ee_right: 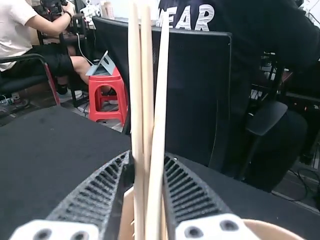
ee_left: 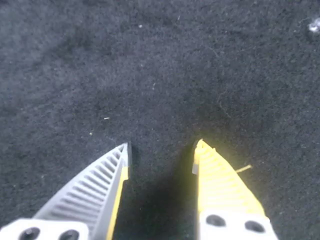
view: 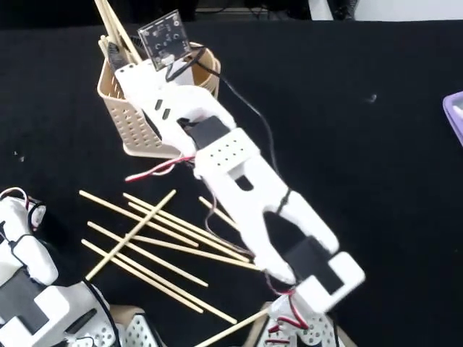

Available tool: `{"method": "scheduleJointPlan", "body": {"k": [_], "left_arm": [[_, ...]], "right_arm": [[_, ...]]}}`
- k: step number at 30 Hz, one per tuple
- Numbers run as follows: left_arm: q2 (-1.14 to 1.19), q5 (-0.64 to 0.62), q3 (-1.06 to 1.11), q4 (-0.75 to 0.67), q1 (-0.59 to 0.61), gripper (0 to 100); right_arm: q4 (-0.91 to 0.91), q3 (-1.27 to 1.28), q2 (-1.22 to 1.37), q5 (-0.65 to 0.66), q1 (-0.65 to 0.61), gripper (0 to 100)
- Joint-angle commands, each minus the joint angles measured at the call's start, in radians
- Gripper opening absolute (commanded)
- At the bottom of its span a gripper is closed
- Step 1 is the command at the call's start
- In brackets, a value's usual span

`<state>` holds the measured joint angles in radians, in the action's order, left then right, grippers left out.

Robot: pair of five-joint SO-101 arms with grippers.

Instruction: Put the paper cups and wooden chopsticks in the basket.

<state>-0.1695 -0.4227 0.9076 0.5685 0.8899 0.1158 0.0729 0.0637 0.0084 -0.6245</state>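
Basket (view: pixel 134 126) sits directly beneath the right gripper (ee_right: pixel 146 160), whose jaws are clamped on a bundle of wooden chopsticks (ee_right: pixel 145 90) jutting out past its tips. The left gripper (ee_left: pixel 161 150) hangs with jaws apart over bare black cloth (ee_left: pixel 150 65), grasping nothing. Loose chopsticks (view: pixel 134 231) lie scattered well behind the right gripper, back by its arm's base. We judge them light, stiff and smooth (apt to swivel or slide); pinch mid-length, squarely.

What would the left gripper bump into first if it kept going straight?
Most likely the black table cover: the open left gripper points at bare cloth, though how near is unclear.
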Motion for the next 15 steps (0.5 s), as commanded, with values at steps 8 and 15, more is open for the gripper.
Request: {"method": "scheduleJointPlan", "body": {"k": [8,15], "left_arm": [[0.003,-0.003,-0.053,-0.003,-0.015,21],[0.003,-0.003,-0.053,-0.003,-0.015,21]], "right_arm": [[-0.011,0.142,-0.229,-0.006,-0.018,1.2],[-0.052,0.142,-0.194,-0.006,-0.029,10.6]]}}
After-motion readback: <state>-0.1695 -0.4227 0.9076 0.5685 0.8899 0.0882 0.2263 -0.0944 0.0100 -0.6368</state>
